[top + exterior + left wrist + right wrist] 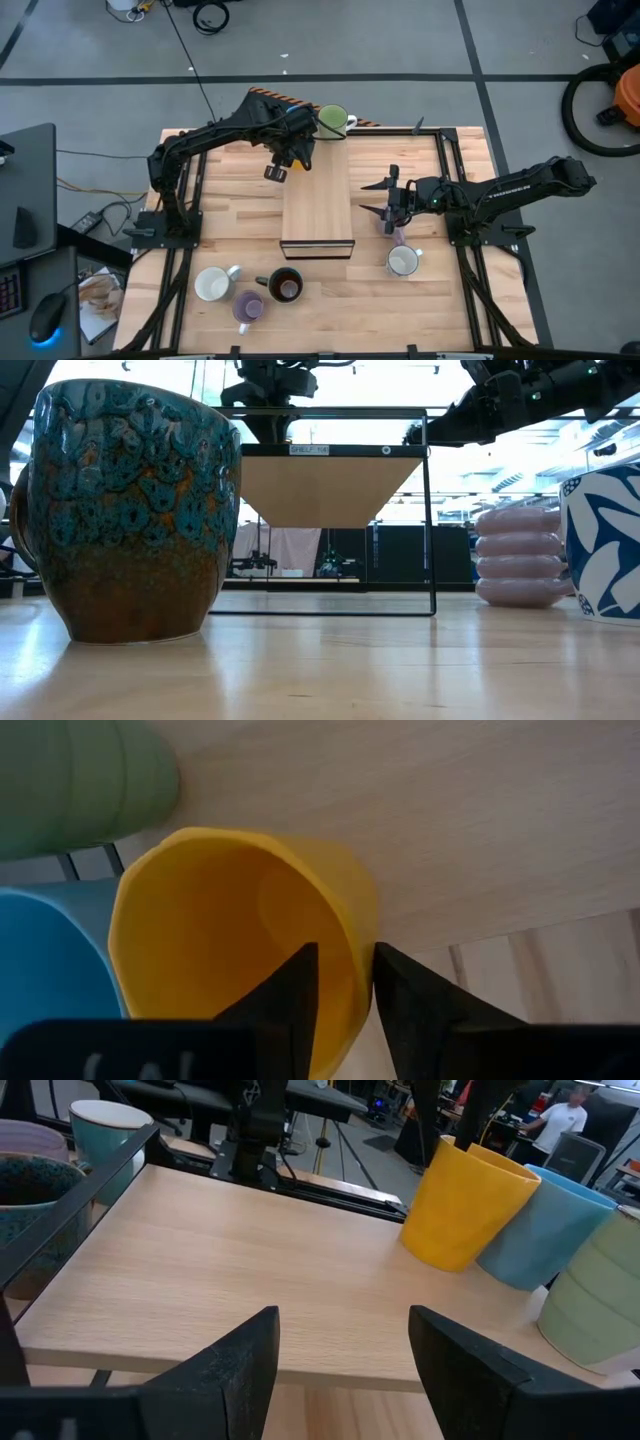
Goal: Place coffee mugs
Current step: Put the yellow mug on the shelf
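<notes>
My left gripper (345,955) is at the far end of the raised wooden shelf (317,200), part open at the yellow mug (230,930). In the right wrist view this yellow mug (465,1205) stands upright beside the blue mug (545,1225) and the green mug (595,1300). The green mug (333,120) sits on its base at the shelf's far right corner. My right gripper (385,200) hovers open at the shelf's right side, touching nothing. Two white mugs (212,285) (403,262), two lilac mugs (248,307) (398,235) and a dark brown mug (285,287) stand on the table. My left gripper straddles the yellow mug's wall at the rim (350,920), one finger (290,990) inside the mug and one (410,990) outside. The fingers come from above. The mug is upright, beside the blue mug (50,960), its base at the shelf board.
The shelf has a thin black metal frame (430,510) and bare board on its near half (220,1260). Black rails (465,210) run along the table's left and right sides. The dark brown mug (125,510) and a blue-patterned white mug (605,540) stand close to the low camera.
</notes>
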You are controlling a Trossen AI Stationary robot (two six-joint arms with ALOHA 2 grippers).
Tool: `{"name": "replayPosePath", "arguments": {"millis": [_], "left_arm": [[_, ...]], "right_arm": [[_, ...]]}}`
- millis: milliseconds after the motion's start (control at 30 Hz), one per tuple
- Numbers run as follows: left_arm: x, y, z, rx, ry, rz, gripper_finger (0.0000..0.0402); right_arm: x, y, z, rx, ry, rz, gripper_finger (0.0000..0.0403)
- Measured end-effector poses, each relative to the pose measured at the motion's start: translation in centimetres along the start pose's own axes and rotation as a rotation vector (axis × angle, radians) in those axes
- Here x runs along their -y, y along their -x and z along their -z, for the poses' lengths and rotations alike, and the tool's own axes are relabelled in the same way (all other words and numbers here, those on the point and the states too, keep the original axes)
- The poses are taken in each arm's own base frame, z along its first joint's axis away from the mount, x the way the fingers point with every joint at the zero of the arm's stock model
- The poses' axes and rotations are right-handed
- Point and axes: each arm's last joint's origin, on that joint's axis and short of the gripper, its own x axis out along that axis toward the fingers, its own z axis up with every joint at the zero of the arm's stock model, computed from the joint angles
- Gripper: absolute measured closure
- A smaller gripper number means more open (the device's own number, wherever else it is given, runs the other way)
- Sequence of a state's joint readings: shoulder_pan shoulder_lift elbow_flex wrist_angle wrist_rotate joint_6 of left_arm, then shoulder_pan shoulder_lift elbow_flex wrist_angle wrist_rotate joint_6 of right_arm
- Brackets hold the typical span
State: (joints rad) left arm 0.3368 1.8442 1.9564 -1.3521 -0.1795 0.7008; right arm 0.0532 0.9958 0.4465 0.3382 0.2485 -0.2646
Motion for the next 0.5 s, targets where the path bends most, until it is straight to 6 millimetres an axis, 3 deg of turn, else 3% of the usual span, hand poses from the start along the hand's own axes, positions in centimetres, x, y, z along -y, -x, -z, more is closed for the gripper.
{"name": "replayPosePath", "arguments": {"millis": [500], "left_arm": [[1.5, 0.7, -1.1, -0.065, -0.052, -0.1, 0.0296]], "right_arm": [[0.0, 0.0, 0.0, 0.0, 0.003, 0.0, 0.0174]]}}
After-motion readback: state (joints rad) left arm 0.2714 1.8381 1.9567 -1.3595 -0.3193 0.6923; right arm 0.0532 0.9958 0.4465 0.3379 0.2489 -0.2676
